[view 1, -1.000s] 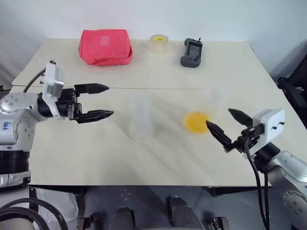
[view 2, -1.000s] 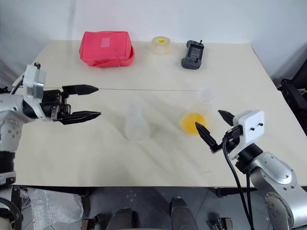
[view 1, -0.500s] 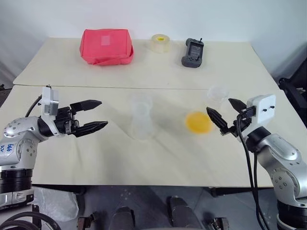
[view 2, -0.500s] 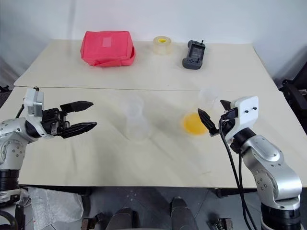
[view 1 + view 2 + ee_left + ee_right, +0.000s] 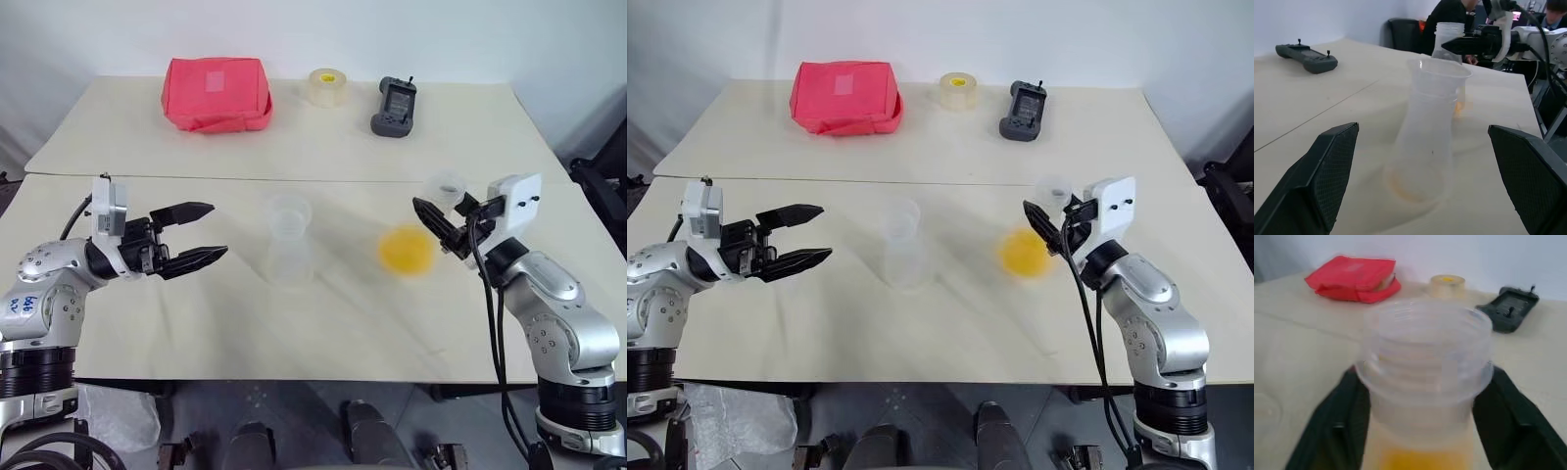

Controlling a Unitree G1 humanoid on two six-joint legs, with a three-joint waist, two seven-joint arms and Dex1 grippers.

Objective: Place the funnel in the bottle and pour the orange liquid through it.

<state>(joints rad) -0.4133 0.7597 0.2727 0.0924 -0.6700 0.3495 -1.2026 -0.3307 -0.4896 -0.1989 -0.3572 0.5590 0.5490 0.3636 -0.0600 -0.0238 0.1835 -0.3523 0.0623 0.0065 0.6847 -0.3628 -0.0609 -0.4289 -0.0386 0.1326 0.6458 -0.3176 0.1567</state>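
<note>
Presently the clear ridged plastic cup [image 5: 1426,377] of orange liquid [image 5: 406,249] is clasped between the right tool's [image 5: 439,223] fingers; the left tool [image 5: 192,236] is held wide apart, empty.

Both head eyes looked down over the table [image 5: 323,323]; the left wrist camera faced the bottle [image 5: 1427,137], the right one the cup.

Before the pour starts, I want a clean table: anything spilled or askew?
No spill shows. The bottle stands upright with the funnel in its neck; a faint orange tinge rings its base. The orange liquid sits in the cup.
</note>
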